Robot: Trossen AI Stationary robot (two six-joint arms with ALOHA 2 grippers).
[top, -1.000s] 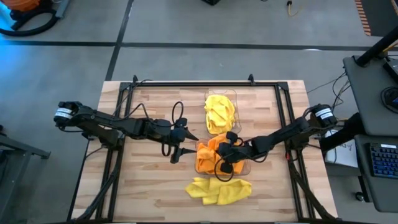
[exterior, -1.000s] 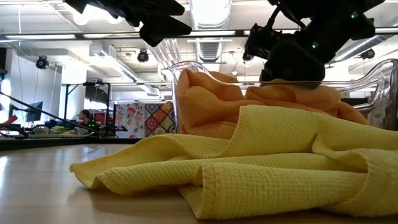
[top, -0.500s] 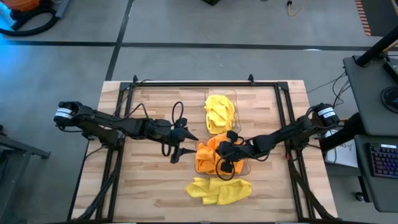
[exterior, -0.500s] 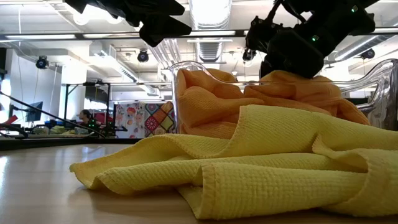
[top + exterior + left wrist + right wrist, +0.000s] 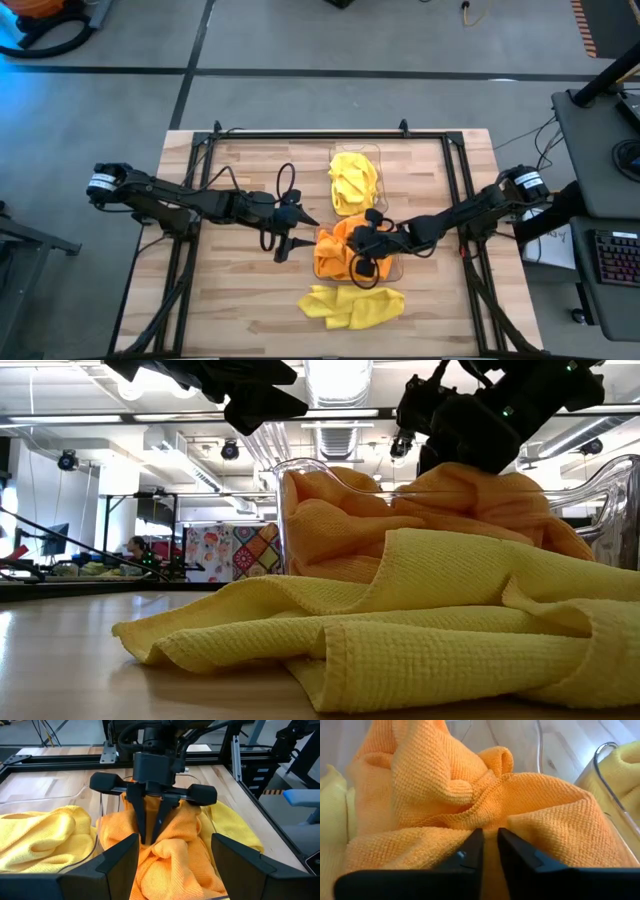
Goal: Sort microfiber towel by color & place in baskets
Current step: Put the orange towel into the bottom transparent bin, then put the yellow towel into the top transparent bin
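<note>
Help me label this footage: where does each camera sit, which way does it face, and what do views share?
High view: overhead, straight down; both arms, left gripper waiting beside the clear plastic basket.
Low view: table height, level past loose yellow cloths; right gripper above.
Left wrist view: across at right gripper, own fingers below.
Right wrist view: down onto orange microfiber cloths, own fingers nearly together.
All four share the orange cloths.

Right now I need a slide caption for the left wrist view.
Right gripper lets go of an orange towel over the orange-filled basket, yellow towels alongside, the open left gripper waiting nearby.
</note>
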